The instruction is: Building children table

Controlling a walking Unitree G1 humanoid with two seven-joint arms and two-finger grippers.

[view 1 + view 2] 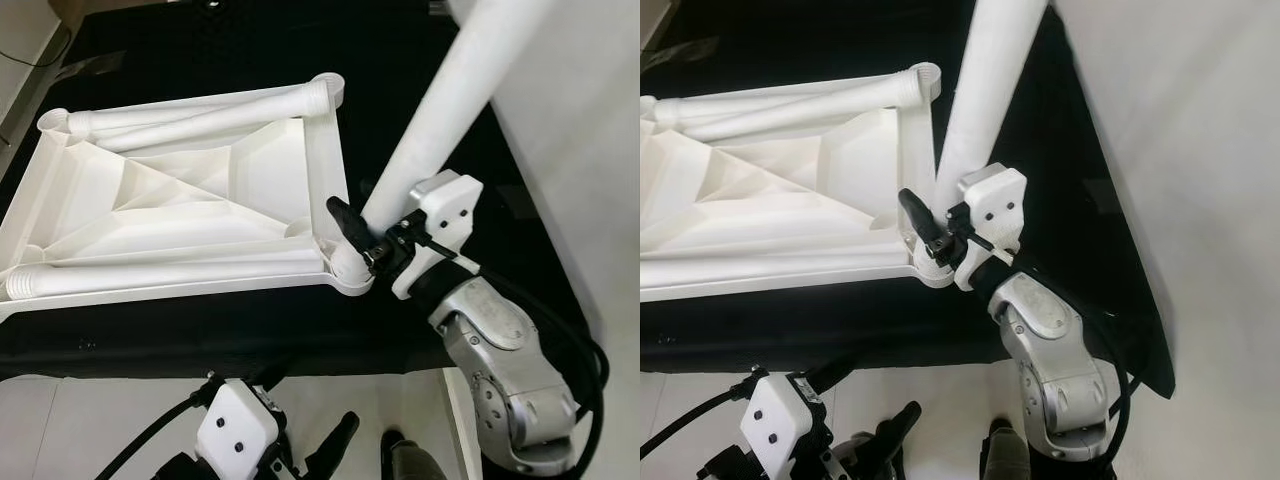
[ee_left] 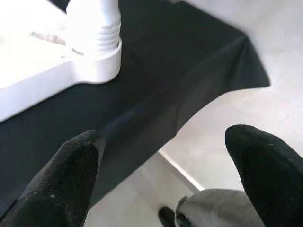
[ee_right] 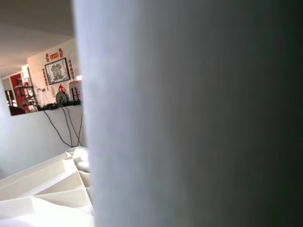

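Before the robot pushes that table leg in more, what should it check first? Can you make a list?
1. Right claw gripping the leg: ok, its fingers are shut around the leg's lower end.
2. Leg's end at the corner hole of the upside-down tabletop: ok, it meets that corner.
3. Leg standing straight: not ok, it leans away from the tabletop.
4. Leg fully seated in the hole: cannot tell, the claw hides the joint.
5. Left claw out of the way: ok, it is open, below the black cloth's edge, holding nothing.
6. Tabletop lying flat on the black cloth: ok.
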